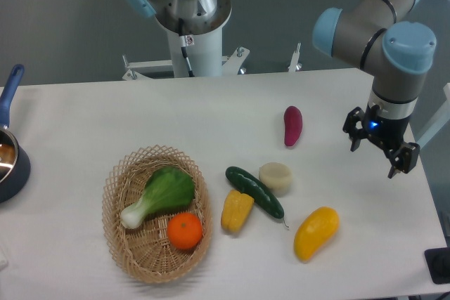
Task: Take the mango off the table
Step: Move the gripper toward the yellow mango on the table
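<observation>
The mango [316,232] is a glossy yellow oblong fruit that lies on the white table [84,117] at the front right. My gripper [375,157] hangs above the table's right side, behind and to the right of the mango and well apart from it. Its black fingers [354,138] stand spread, and nothing is between them.
A green cucumber [254,191], a small yellow ribbed piece [236,210] and a cream round piece [275,177] lie left of the mango. A purple sweet potato [292,125] lies further back. A wicker basket [119,187] holds a bok choy [160,193] and an orange [185,231]. A blue-handled pot [8,152] sits at the left edge.
</observation>
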